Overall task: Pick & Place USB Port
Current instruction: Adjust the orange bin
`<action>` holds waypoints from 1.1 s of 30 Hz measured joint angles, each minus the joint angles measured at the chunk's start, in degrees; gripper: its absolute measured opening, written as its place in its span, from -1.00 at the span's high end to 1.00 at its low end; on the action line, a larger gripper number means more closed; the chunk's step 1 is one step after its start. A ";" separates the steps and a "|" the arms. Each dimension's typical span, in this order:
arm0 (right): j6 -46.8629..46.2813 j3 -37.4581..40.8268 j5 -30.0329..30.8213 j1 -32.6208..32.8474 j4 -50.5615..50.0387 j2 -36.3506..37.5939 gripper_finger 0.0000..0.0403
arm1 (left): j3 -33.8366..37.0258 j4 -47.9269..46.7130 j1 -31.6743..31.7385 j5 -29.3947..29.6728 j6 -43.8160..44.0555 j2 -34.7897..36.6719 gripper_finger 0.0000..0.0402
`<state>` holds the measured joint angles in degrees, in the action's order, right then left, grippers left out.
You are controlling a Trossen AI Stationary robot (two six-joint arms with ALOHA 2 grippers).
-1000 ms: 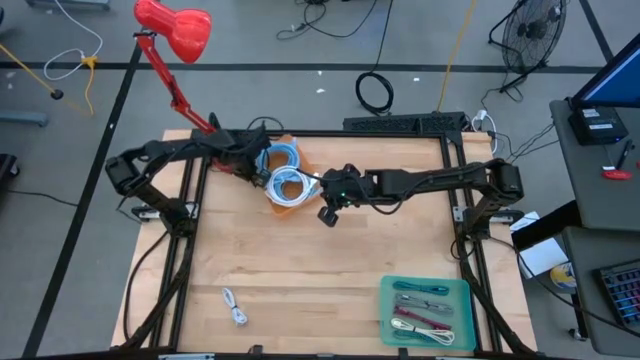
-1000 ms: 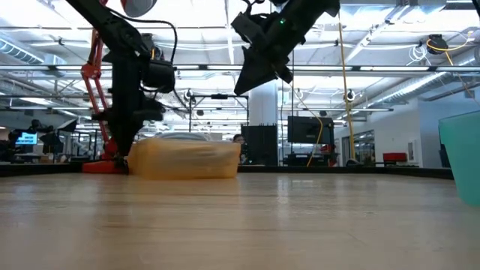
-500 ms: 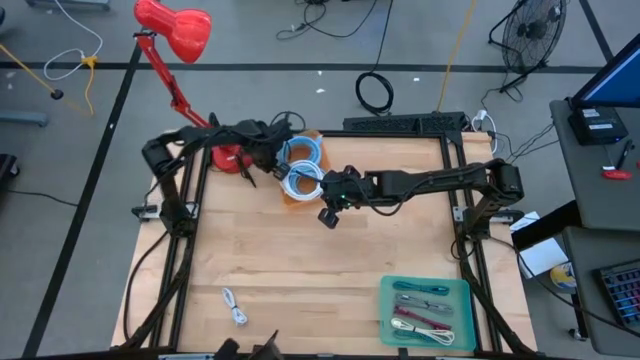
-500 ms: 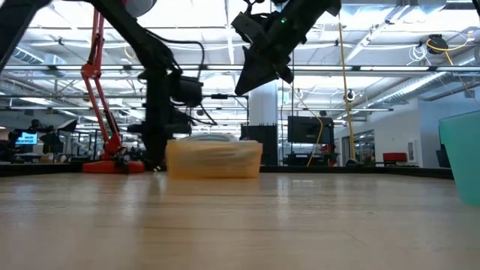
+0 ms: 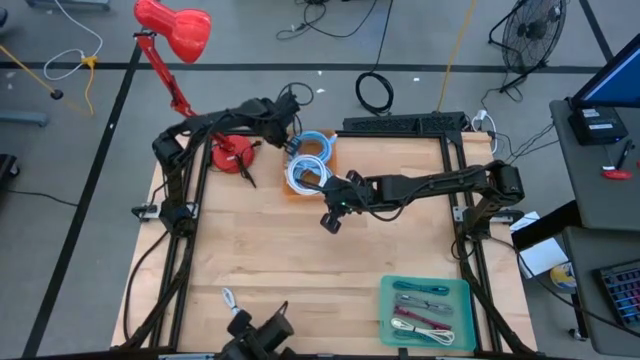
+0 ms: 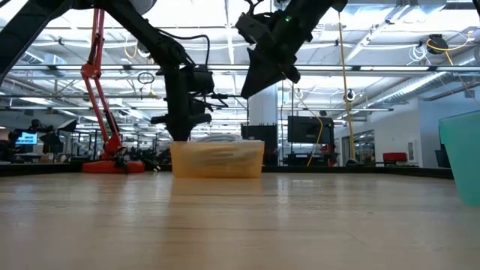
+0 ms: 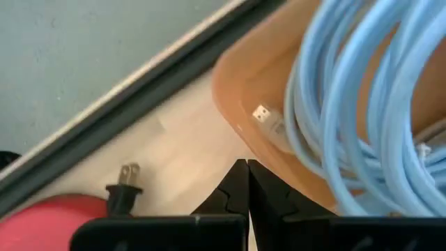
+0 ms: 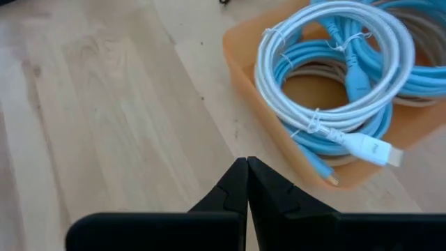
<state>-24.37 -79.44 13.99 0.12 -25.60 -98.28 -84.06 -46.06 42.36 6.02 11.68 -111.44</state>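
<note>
An orange tray [image 5: 296, 190] [image 8: 244, 66] stands on the far middle of the table, holding coiled light-blue cables [image 5: 312, 150] and a white cable [image 8: 327, 63] with a plug [image 8: 373, 148]. My left gripper [image 5: 287, 150] [image 7: 246, 167] is shut and low at the tray's left wall [image 6: 180, 154]. My right gripper [image 5: 328, 218] [image 8: 246, 167] is shut, touches nothing, and hangs high above the table [image 6: 266, 75] just near of the tray. A teal tray [image 5: 385, 300] with several cables sits near the table's near right corner. My left gripper has its shut fingertips [image 7: 240, 174] at the outer face of the orange tray's left wall [image 7: 233, 132], coming low and slanting from the table's left. The tray rests flat on the table. A gap, if any, is too small to see.
A loose white cable [image 5: 234, 306] lies near the table's near left corner. A red lamp's base [image 5: 228, 158] and a black plug [image 7: 124, 195] lie left of the tray. A dark object [image 5: 258, 335] shows at the near edge. Bare wood fills the middle.
My left gripper has swung toward the table's right and slightly far, staying shut, and the orange tray has slid along the table the same way with it. A dark object has come into view at the table's near edge. My right gripper has hardly moved.
</note>
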 joint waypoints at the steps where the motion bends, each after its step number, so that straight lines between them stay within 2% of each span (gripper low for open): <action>1: -0.01 0.00 0.50 0.00 -0.04 0.00 1.00 | -0.34 -0.04 0.24 0.04 -0.02 0.00 1.00; 5: -0.11 0.00 0.97 0.00 -0.70 0.00 1.00 | -1.13 -5.97 1.18 4.03 -1.14 0.23 1.00; 9: -0.45 0.00 0.97 0.00 -1.16 0.00 1.00 | -1.10 -14.42 1.43 4.45 -3.79 3.74 1.00; 15: -0.52 0.05 0.98 0.03 -2.79 0.90 1.00 | 0.69 -17.25 -5.16 -6.38 -7.80 15.05 1.00; 19: -1.36 0.39 1.81 0.04 -4.69 3.14 1.00 | 4.79 -16.59 -13.13 -8.94 -7.30 20.59 1.00; 24: -5.00 4.72 4.44 0.39 -4.81 9.55 1.00 | 15.00 -7.58 -24.04 -10.13 -4.32 22.49 1.00; 27: -8.55 8.52 6.01 0.37 -4.26 14.01 1.00 | 19.96 0.85 -29.31 -7.61 -2.72 22.50 1.00; 33: -14.49 17.88 8.75 0.37 -2.64 23.20 1.00 | 26.06 15.28 -33.48 -5.49 1.04 22.51 1.00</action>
<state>-38.86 -61.56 22.74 0.49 -28.24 -75.08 -58.00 -30.78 8.88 0.53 12.73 -88.92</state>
